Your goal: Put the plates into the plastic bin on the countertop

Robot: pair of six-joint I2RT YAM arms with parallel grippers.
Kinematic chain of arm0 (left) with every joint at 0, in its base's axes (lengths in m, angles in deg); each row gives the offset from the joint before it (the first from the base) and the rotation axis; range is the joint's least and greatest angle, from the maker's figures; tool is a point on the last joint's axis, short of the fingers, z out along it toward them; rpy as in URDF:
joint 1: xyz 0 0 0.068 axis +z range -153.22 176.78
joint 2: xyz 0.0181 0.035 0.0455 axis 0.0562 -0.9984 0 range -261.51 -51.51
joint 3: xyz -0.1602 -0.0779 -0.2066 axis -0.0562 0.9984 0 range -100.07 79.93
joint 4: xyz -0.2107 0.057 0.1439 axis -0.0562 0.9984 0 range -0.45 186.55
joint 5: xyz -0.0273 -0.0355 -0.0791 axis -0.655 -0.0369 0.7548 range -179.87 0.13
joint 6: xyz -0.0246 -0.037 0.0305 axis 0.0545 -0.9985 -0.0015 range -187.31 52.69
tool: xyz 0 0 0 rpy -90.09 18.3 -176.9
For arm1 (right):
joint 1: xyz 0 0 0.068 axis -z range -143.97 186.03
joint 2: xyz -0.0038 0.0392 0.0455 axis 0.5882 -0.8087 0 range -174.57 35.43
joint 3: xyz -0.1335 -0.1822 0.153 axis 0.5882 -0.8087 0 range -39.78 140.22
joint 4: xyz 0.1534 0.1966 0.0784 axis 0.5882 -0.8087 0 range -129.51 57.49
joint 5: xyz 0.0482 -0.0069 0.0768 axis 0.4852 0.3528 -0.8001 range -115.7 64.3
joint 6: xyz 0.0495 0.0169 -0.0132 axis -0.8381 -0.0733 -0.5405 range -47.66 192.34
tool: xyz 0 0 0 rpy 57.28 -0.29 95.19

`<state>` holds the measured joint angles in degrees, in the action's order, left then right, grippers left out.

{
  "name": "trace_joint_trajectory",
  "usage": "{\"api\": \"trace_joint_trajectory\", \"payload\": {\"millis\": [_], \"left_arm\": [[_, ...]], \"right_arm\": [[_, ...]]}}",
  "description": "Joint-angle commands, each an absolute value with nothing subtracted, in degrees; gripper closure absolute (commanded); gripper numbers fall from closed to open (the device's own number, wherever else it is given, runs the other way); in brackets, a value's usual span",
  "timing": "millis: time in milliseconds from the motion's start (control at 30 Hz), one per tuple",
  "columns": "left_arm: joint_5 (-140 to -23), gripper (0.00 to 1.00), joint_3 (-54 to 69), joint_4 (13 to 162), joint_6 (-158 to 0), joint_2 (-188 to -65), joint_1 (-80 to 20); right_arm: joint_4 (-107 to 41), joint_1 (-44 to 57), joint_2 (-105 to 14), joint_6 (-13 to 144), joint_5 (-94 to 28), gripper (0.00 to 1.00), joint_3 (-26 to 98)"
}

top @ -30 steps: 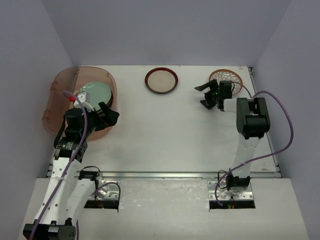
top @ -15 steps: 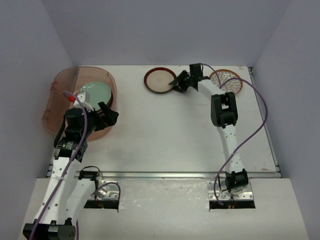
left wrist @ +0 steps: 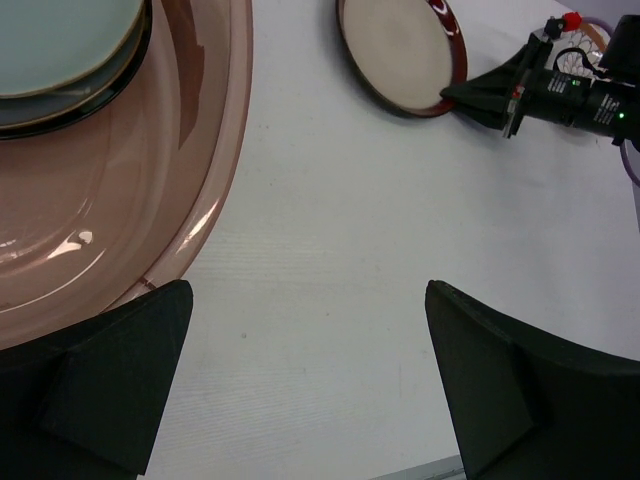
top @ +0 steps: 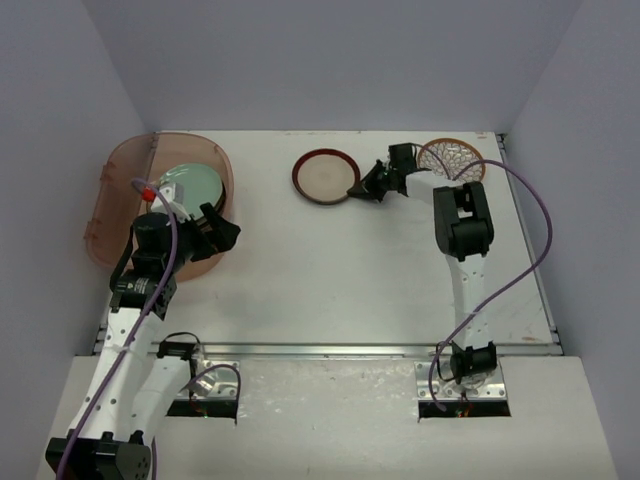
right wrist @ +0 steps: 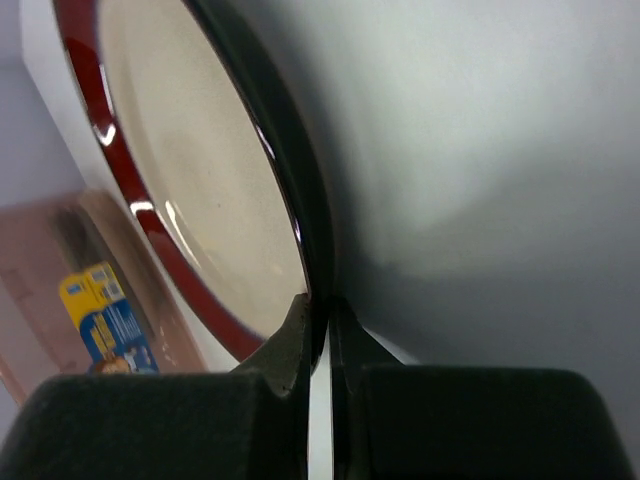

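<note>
The brown-rimmed cream plate [top: 322,174] lies on the white countertop [top: 330,270] at the back middle. My right gripper [top: 359,188] is shut on its right rim; in the right wrist view the dark rim [right wrist: 300,200] is pinched between the two fingers [right wrist: 290,350]. The brown-white petal plate [top: 455,156] sits at the back right, partly behind that arm. The pinkish plastic bin [top: 118,180] at the left holds a stack topped by a mint green plate [top: 188,187]. My left gripper [top: 215,235] hangs open by the bin's right rim [left wrist: 215,190], nothing between its fingers.
Lilac-grey walls close the countertop on three sides. A metal rail [top: 330,350] runs along the near edge. The right arm's purple cable [top: 535,250] loops out over the right side. The left wrist view shows my right gripper [left wrist: 480,92] at the plate [left wrist: 395,50].
</note>
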<state>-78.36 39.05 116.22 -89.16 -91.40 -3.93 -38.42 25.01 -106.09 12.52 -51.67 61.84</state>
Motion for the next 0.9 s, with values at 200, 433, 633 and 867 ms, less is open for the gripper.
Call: {"api": "trace_joint_trajectory", "payload": {"millis": [200, 433, 633, 867], "left_arm": [[-60.3, 0.00, 37.7, 106.9, -94.7, -97.6, -5.9], [-68.9, 0.00, 36.3, 103.8, -98.7, -104.4, -17.4], [-72.0, 0.00, 35.9, 102.3, -100.6, -110.0, -22.0], [-69.2, 0.00, 35.2, 94.9, -102.9, -115.7, -24.0]], "right_arm": [[-9.4, 26.4, -80.0, 12.3, -72.3, 1.00, 22.7], [-6.9, 27.5, -69.1, 14.6, -77.6, 1.00, 12.3], [-10.8, 27.4, -62.4, 20.1, -80.4, 1.00, 9.1], [-19.3, 27.0, -54.4, 26.7, -81.7, 1.00, 7.6]]}}
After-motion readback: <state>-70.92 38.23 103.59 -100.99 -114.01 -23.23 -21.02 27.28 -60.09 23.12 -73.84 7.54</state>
